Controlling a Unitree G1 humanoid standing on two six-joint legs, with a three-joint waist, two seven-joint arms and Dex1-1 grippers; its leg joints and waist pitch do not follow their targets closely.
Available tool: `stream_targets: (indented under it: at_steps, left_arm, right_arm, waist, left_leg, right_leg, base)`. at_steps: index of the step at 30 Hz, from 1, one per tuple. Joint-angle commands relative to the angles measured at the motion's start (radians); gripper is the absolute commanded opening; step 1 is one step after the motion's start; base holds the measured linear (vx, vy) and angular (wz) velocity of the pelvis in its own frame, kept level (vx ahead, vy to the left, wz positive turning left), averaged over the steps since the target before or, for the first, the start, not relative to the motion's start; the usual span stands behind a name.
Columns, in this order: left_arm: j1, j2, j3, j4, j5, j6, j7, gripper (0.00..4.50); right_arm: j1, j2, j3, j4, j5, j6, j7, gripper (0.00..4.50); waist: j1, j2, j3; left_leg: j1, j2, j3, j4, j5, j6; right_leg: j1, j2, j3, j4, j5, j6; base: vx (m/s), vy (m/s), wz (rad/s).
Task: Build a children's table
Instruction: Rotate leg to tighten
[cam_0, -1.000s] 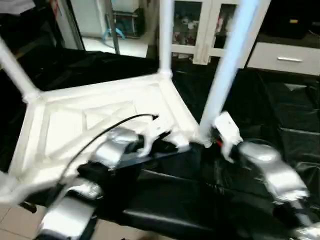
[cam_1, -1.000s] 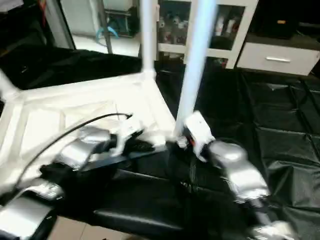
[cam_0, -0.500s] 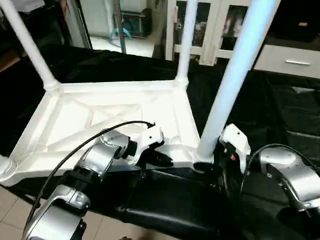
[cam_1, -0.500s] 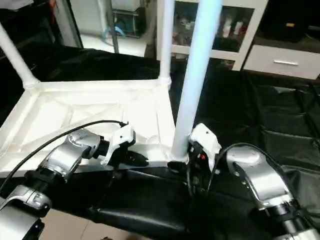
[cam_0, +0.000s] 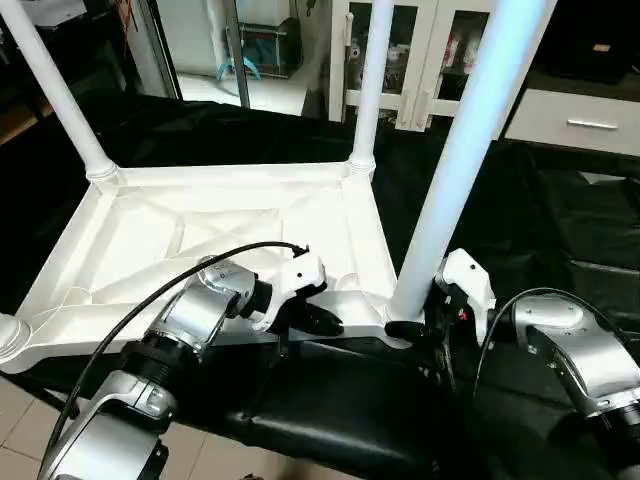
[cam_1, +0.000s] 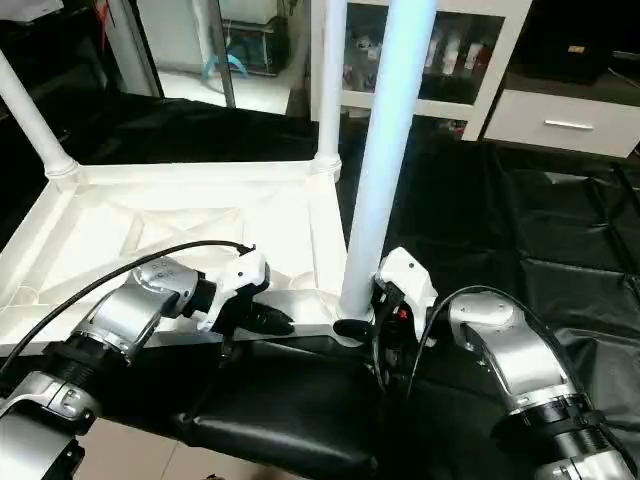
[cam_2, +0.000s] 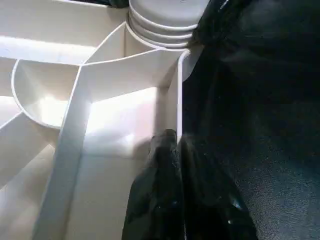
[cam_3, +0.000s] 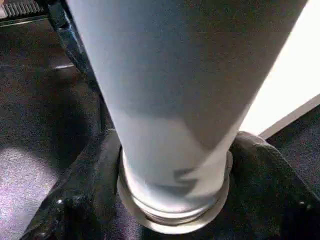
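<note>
The white table top (cam_0: 200, 225) lies upside down on black sheeting, its ribbed X-braced underside facing up. White legs stand in the far left corner (cam_0: 55, 90), the far right corner (cam_0: 368, 80) and the near right corner (cam_0: 460, 150). My left gripper (cam_0: 322, 318) is shut on the top's near rim, one finger (cam_2: 162, 165) inside the wall and one outside. My right gripper (cam_0: 412, 326) is shut on the base of the near right leg (cam_3: 175, 100), with a black finger (cam_3: 85, 190) on each side just above the threaded socket.
The near left corner socket (cam_0: 8, 335) sits at the picture's edge. Black sheeting (cam_0: 560, 230) covers the surface to the right. A black padded edge (cam_0: 330, 410) runs under my forearms. White cabinets (cam_0: 420, 60) and a drawer unit (cam_0: 580, 120) stand behind.
The head camera has swung and steadied, so the whole picture has shifted. Both grippers keep the same holds on the rim and the near right leg.
</note>
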Motion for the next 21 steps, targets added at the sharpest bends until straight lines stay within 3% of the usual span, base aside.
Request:
stream_targets:
  at_steps: [1,5,15,19,20,21]
  left_arm:
    - [0.029,-0.011,-0.071,0.005,0.009,0.015,-0.044,0.0]
    - [0.031,-0.007,-0.07,0.001,0.009,0.017,-0.045,0.0]
    - [0.034,-0.02,-0.064,0.001,0.004,0.023,-0.026,0.0]
    - [0.009,-0.066,-0.032,0.065,0.008,0.004,0.061,0.0]
    - [-0.002,-0.078,-0.024,0.086,0.012,-0.004,0.088,0.0]
    - [-0.006,-0.083,-0.02,0.095,0.013,-0.007,0.099,0.0]
  right_arm:
    - [-0.021,0.002,0.012,0.006,-0.012,-0.017,0.001,3.03]
    - [-0.021,0.015,0.014,0.018,-0.013,-0.02,-0.001,2.74]
    - [-0.003,0.052,-0.025,0.032,0.001,-0.008,-0.052,2.71]
    - [0.005,0.146,-0.075,0.078,-0.013,0.0,-0.227,2.7]
    - [0.005,0.168,-0.08,0.082,-0.025,-0.003,-0.271,2.7]
    - [0.005,0.178,-0.084,0.085,-0.028,0.0,-0.29,2.7]
  waist:
    - [0.004,-0.014,-0.055]
    - [0.004,-0.01,-0.056]
    - [0.002,-0.007,-0.057]
    - [-0.009,-0.008,-0.051]
    - [-0.019,-0.003,-0.045]
    - [-0.023,-0.005,-0.046]
  left_leg:
    - [-0.001,0.057,-0.015,-0.059,-0.115,0.091]
    - [-0.002,0.056,-0.015,-0.058,-0.111,0.091]
    - [-0.001,0.055,-0.015,-0.058,-0.117,0.086]
    - [0.0,0.054,-0.017,-0.066,-0.182,0.052]
    - [0.003,0.052,-0.019,-0.071,-0.235,0.024]
    - [0.003,0.051,-0.021,-0.073,-0.251,0.014]
  right_leg:
    - [0.058,-0.064,0.044,-0.053,-0.085,-0.274]
    - [0.058,-0.064,0.043,-0.053,-0.083,-0.274]
    - [0.059,-0.061,0.042,-0.052,-0.065,-0.281]
    - [0.057,-0.064,0.042,-0.069,-0.201,-0.249]
    - [0.051,-0.062,0.041,-0.081,-0.293,-0.219]
    - [0.053,-0.062,0.04,-0.082,-0.319,-0.207]
  base:
    - [0.0,0.0,0.0]
    - [0.0,0.0,0.0]
    - [0.0,0.0,0.0]
    - [0.0,0.0,0.0]
    - [0.0,0.0,0.0]
    - [0.0,0.0,0.0]
